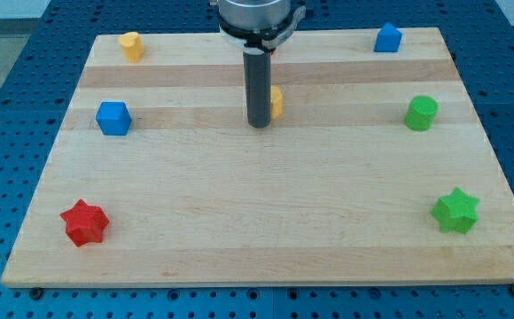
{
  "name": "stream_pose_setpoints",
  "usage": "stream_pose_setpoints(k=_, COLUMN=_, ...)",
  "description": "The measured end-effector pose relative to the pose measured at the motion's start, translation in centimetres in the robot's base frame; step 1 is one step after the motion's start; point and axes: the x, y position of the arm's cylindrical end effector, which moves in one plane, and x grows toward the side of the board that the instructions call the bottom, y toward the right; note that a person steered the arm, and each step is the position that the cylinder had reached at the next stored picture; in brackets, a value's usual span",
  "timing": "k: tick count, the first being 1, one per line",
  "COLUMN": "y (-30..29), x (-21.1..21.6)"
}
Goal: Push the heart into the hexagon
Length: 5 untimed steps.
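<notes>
My tip rests on the wooden board, a little above the board's middle. A yellow block sits right beside the rod, on the view's right, touching or nearly touching it. The rod hides most of it, so I cannot tell its shape. A second yellow block, which looks like a heart, stands at the board's top left corner, far from my tip.
A blue block with angled faces sits at the left. Another blue block is at the top right. A green cylinder and a green star are on the right. A red star is at the bottom left.
</notes>
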Motion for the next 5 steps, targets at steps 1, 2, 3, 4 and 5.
stream_pose_setpoints(k=1, y=-0.8, x=-0.2)
stream_pose_setpoints(k=2, y=-6.6, x=-2.0)
stream_pose_setpoints(k=3, y=-12.8, x=-5.2)
stream_pose_setpoints(k=4, y=-18.6, x=-7.5)
stream_pose_setpoints(k=5, y=-24.1, x=-9.8)
